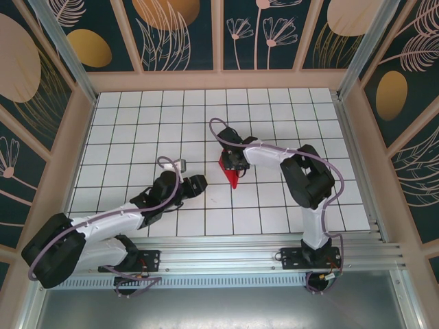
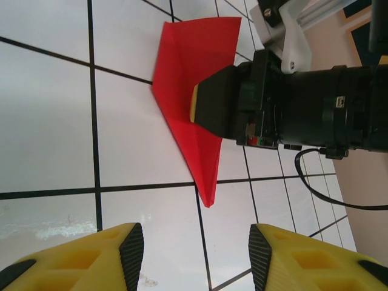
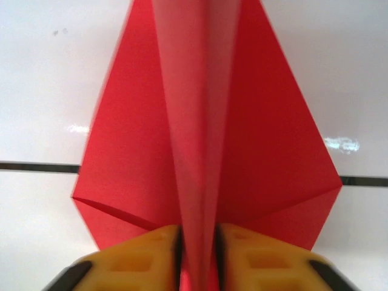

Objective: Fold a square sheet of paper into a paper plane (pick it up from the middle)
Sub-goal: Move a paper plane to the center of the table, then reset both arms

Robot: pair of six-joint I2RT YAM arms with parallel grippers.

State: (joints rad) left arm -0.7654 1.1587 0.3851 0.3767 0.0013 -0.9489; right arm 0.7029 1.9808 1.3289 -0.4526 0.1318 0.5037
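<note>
Right wrist view: my right jaws are opening around the raised centre fold of the paper plane (image 3: 200, 121), whose wings lie spread on the white tiled surface (image 3: 48, 91) to either side. From above, it sits mid-surface, nose pointing back toward my bases. My left jaws stand partly apart, holding nothing, near that nose. I judge the paper feather-light, limp, and easily crumpled or torn. The doubled spine looks like its stiffest part, so a gentle grip there, low and near the middle, should serve best.
</note>
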